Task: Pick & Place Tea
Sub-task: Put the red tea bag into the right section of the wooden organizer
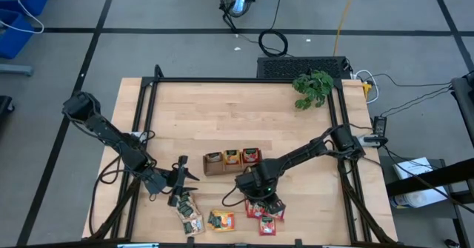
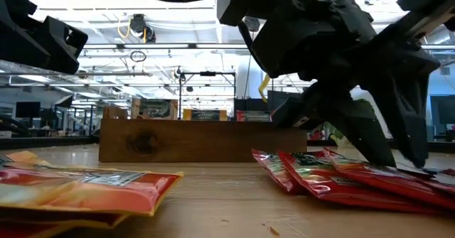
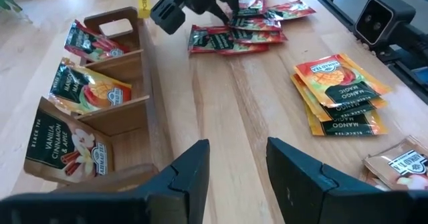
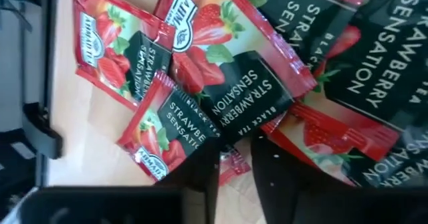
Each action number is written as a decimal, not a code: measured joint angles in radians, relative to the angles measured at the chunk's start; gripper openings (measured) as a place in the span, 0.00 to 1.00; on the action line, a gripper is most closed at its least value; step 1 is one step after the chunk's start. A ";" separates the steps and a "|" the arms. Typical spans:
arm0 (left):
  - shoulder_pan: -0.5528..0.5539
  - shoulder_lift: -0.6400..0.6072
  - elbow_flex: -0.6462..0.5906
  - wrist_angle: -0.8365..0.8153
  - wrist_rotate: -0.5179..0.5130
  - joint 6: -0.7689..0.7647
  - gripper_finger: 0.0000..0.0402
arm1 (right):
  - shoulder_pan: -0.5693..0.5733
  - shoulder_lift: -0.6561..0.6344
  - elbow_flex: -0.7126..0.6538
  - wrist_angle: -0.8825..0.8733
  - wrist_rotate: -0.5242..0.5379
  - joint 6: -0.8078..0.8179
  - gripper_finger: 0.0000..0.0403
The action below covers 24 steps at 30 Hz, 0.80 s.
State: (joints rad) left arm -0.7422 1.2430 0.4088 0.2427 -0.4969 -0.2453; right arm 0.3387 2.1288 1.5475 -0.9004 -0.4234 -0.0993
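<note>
1. While the left gripper (image 1: 180,175) waits with fingers apart beside the tray (image 1: 209,166), the right gripper (image 1: 261,198) is down on the red strawberry sachets (image 1: 265,212).
2. Its fingers stand narrow over one sachet's edge; whether it's pinched, can't tell.
3. Orange sachets (image 1: 221,220) lie nearby, sorted by flavour.
4. Each tray compartment already holds tea.

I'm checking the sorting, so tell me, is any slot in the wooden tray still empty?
No. In the left wrist view each of the three slots of the wooden tray holds a tea packet: strawberry, mango and vanilla.
</note>
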 joint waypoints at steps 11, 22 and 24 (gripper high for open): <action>0.000 0.000 0.000 -0.007 0.000 -0.004 0.38 | 0.027 -0.015 0.005 -0.103 0.024 -0.018 0.00; 0.002 0.000 0.000 -0.003 -0.001 -0.002 0.38 | 0.077 -0.208 0.119 -0.197 0.251 0.057 0.00; 0.003 0.000 0.000 -0.002 -0.001 0.000 0.38 | 0.070 -0.238 0.131 -0.193 0.294 0.058 0.00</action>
State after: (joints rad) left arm -0.7391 1.2430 0.4088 0.2410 -0.4977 -0.2455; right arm 0.4085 1.8908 1.6786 -1.0938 -0.1294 -0.0417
